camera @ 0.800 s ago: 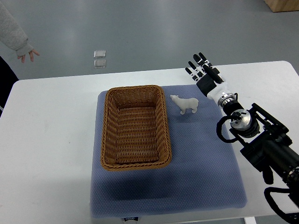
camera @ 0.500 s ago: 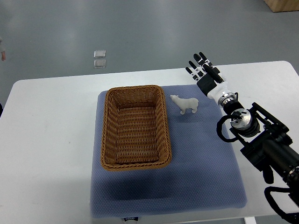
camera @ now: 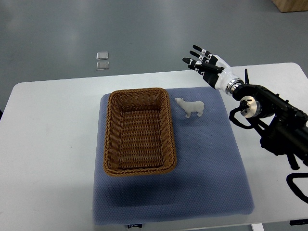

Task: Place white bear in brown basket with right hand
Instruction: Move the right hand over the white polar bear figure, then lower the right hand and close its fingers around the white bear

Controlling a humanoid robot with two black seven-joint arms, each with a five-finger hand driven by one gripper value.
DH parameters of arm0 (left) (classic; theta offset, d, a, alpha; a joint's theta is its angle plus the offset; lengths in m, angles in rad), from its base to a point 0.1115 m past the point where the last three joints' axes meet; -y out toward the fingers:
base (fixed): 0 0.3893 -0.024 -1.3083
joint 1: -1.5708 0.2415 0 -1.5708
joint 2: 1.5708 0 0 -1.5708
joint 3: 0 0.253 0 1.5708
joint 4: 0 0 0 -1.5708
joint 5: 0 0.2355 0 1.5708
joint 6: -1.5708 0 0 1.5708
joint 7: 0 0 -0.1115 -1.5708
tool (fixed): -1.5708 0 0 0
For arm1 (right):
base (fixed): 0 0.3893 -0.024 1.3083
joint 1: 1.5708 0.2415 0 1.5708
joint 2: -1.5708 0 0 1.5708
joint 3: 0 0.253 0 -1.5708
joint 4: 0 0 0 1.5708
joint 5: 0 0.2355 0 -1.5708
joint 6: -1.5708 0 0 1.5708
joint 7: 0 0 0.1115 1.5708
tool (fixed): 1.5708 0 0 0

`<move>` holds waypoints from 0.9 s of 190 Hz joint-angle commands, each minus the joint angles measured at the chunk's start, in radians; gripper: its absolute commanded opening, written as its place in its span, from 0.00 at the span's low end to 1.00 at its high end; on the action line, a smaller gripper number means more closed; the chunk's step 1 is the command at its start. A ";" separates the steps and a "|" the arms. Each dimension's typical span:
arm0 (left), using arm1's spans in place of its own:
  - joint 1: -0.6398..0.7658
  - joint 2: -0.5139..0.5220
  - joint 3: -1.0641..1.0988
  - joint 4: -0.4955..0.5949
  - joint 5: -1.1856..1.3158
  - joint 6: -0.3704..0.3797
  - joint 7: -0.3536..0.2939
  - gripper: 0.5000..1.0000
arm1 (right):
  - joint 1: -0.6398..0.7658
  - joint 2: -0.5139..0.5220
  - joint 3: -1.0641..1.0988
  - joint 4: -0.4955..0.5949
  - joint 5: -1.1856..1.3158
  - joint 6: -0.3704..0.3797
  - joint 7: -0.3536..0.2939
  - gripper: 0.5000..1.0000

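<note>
Top view: one white bear (camera: pixel 191 107), one brown basket (camera: pixel 138 131), right hand (camera: pixel 206 66) fingers apart.

We see a white bear (camera: pixel 190 107) on a blue-grey mat (camera: pixel 202 168) with a fine dotted texture. The brown basket (camera: pixel 139 131) shows a ribbed woven pattern. Our right hand (camera: pixel 204 64) is black with white segments, and the table (camera: pixel 48 159) is plain white.
</note>
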 commanded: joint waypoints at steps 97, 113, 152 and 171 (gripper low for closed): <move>0.000 0.000 -0.001 0.000 0.000 -0.004 0.000 1.00 | 0.587 -0.155 -0.920 0.156 -0.495 0.198 -0.249 0.86; 0.000 0.000 -0.001 0.000 0.000 -0.004 0.000 1.00 | 0.578 -0.143 -0.920 0.156 -0.475 0.191 -0.255 0.86; 0.000 0.000 0.000 0.000 0.000 -0.004 -0.002 1.00 | 0.559 -0.133 -0.919 0.156 -0.430 0.161 -0.281 0.85; 0.000 0.000 0.000 0.000 0.000 -0.004 0.000 1.00 | 0.542 -0.135 -0.919 0.159 -0.399 0.153 -0.291 0.85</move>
